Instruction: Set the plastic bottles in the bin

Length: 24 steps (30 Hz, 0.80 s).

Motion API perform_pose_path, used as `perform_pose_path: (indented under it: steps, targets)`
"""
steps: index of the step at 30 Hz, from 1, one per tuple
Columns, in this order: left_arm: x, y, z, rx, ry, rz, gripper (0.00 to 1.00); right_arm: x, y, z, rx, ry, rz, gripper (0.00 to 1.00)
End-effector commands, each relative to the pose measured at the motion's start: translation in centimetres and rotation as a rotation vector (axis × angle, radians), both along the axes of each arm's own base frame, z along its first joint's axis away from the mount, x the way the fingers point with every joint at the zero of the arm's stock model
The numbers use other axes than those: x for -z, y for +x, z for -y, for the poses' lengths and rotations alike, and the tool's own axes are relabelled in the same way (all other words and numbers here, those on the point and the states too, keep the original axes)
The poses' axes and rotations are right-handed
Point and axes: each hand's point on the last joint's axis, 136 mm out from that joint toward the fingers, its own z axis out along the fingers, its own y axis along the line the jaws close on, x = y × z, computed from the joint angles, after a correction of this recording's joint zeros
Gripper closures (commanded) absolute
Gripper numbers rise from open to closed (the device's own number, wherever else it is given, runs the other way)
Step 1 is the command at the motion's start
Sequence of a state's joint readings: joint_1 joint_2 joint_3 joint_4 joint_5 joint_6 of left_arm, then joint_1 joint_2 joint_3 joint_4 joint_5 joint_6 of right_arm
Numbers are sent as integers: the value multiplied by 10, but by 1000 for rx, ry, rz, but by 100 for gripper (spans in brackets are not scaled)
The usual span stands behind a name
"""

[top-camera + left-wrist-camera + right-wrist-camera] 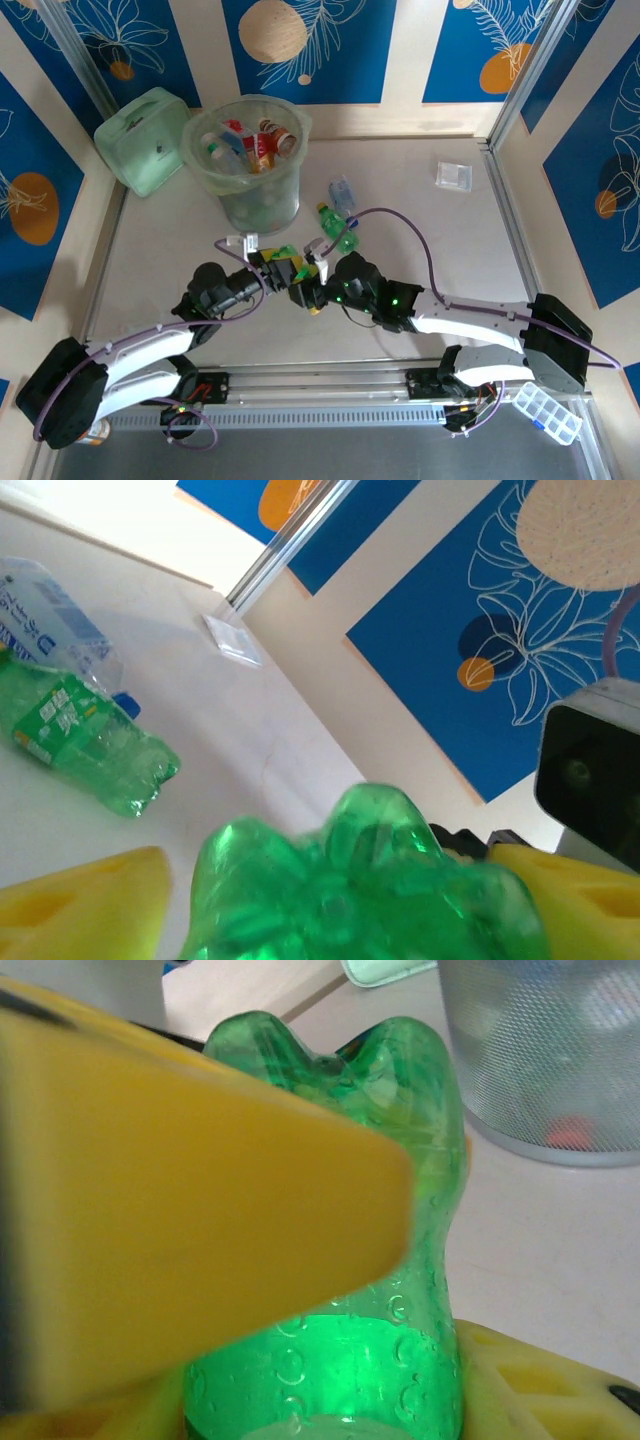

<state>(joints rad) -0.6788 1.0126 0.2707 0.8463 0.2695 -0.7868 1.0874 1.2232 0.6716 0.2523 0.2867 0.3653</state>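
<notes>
Green plastic bottle (400, 1110) shared between two claws, mid-frame.
Right claw (420, 1290) pinches it; left claw (340, 880) straddles its base, grip unclear. An early release could drop it.

Glossy green plastic bottle (420, 1160), translucent bin (265, 203)

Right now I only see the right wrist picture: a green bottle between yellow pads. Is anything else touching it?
Observer: Yes. The left tool brackets the green bottle at its base, though I can't tell if it grips.
Operator: Are other bottles lying around?
Observer: Two on the table beyond the arms: a second green bottle and a clear bottle.
Operator: And the bin?
Observer: From above, the bin already holds several bottles.
</notes>
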Motion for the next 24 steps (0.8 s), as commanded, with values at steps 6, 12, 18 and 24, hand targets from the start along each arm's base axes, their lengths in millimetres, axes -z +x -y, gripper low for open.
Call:
perform_pose_path:
  steps: [6, 12, 18, 24]
  targets:
    - [-29, -12, 3, 63, -48, 99, 51, -11, 4, 0, 21, 16, 59, 49]
    - [-29, -12, 6, 78, -8, 114, 57, -6, 13, 3, 71, -16, 57, 28]
    - [-42, 1, -9, -44, 84, 88, 60, -6, 25, 13, 180, -59, 78, 3]
    - [-77, 18, -48, -265, 287, 3, 63, -10, 32, 25, 278, -67, 91, 2]
